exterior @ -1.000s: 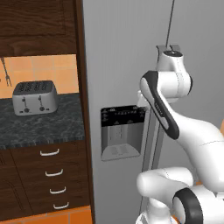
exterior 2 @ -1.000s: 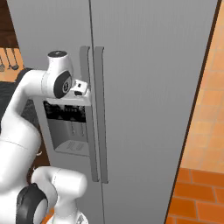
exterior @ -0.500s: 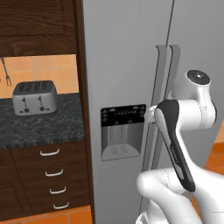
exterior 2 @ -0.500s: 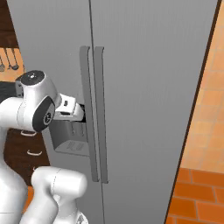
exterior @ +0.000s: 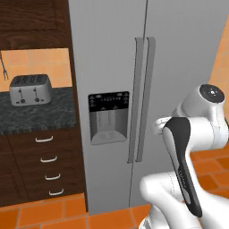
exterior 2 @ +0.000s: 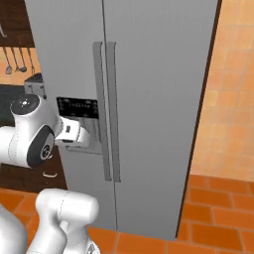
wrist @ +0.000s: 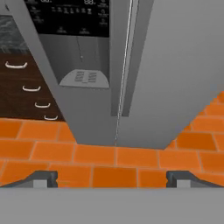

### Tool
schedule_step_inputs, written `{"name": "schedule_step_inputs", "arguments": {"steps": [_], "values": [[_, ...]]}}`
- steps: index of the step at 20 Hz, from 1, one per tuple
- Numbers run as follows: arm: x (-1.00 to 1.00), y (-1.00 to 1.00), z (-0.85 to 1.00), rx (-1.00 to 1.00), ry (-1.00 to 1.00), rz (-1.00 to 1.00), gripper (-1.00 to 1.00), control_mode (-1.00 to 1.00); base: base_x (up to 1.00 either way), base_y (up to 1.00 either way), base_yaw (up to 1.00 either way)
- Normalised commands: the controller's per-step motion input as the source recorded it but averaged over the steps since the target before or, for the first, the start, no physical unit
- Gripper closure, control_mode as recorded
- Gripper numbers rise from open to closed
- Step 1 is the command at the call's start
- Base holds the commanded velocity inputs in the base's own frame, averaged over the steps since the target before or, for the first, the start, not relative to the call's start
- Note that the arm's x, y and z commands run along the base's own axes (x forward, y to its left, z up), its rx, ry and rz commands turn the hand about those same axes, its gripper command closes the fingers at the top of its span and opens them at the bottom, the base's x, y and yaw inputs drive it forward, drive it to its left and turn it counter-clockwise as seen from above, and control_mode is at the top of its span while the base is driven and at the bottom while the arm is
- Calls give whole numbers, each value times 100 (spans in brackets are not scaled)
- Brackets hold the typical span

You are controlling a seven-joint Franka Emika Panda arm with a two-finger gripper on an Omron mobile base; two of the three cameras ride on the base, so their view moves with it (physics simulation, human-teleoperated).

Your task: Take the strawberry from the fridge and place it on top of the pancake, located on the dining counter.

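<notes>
The fridge (exterior: 183, 67) is a tall light-grey double-door unit, and both of its doors are shut. Its two long vertical handles (exterior 2: 108, 114) meet at the centre seam, with a black dispenser panel (exterior: 108, 117) on the left door. The strawberry is hidden. The pancake and the dining counter are out of view. My gripper (wrist: 113, 179) is open with nothing between its fingers. It hangs low in front of the fridge (wrist: 175, 65), pointing at the bottom of the doors and the floor. In the right base view my wrist (exterior 2: 72, 133) is in front of the dispenser.
Left of the fridge runs a black-topped counter (exterior: 36, 114) with a silver toaster (exterior: 30, 89) on it and dark wood drawers (exterior: 44, 165) below. Orange floor tiles (wrist: 109, 153) spread in front of the fridge. An orange tiled wall (exterior 2: 233, 99) lies to its right.
My arm has dropped and pulled back from the handles, with the hand now lower by the dispenser. The gripper has opened a little wider. The views shifted slightly.
</notes>
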Motion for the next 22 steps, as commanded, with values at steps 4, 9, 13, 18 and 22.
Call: {"name": "schedule_step_inputs", "arguments": {"steps": [4,9,13,18,22], "values": [[0,0,0,0,0,0,-100,100,-98,-14,-4],[3,-1,0,0,0,0,-100,-100,-55,-12,-3],[81,-53,0,0,0,0,-100,-100,0,0,0],[100,-25,-4,0,0,1,-100,-100,0,0,0],[100,0,-4,0,2,0,-100,-100,0,0,0]]}}
